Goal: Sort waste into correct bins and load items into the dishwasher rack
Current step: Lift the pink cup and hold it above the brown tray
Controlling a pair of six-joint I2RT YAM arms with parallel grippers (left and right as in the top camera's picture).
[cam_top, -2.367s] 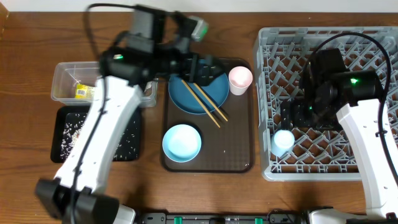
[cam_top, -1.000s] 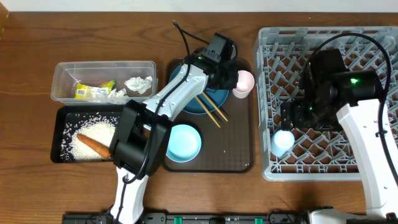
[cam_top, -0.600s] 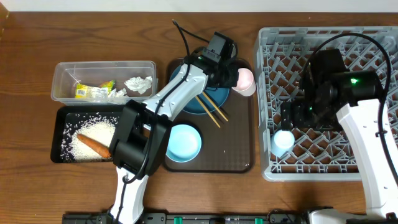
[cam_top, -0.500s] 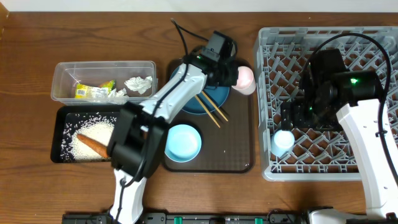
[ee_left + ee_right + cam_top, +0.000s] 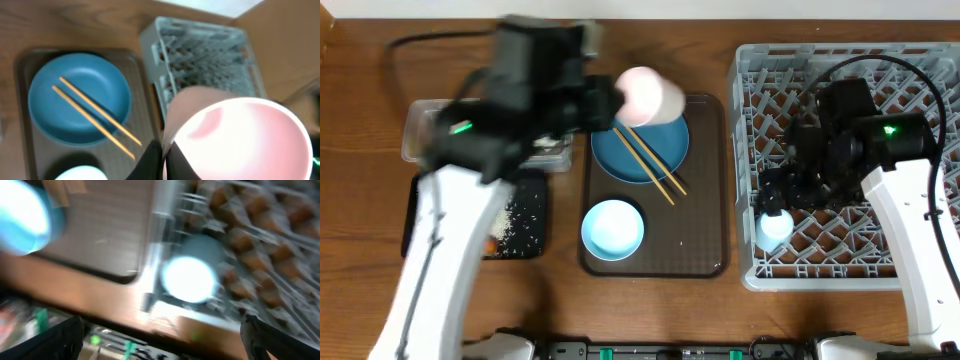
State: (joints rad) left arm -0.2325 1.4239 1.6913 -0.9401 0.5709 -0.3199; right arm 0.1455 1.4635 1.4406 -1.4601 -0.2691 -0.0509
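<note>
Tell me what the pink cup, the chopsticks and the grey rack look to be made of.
The pink cup is probably glazed ceramic or smooth plastic: its pale inside looks glossy, though the view is blurred. The chopsticks look like wood or bamboo, matte tan. The rack looks like moulded plastic, a dull grey lattice.

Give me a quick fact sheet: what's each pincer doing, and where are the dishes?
Left pincer: shut on the pinkish-white cup, held aloft
Right pincer: open, over the light-blue cup in the grey rack
Dark-blue plate: on the brown tray, chopsticks lying across it
Pale-blue bowl: on the same tray, beside the plate
</note>
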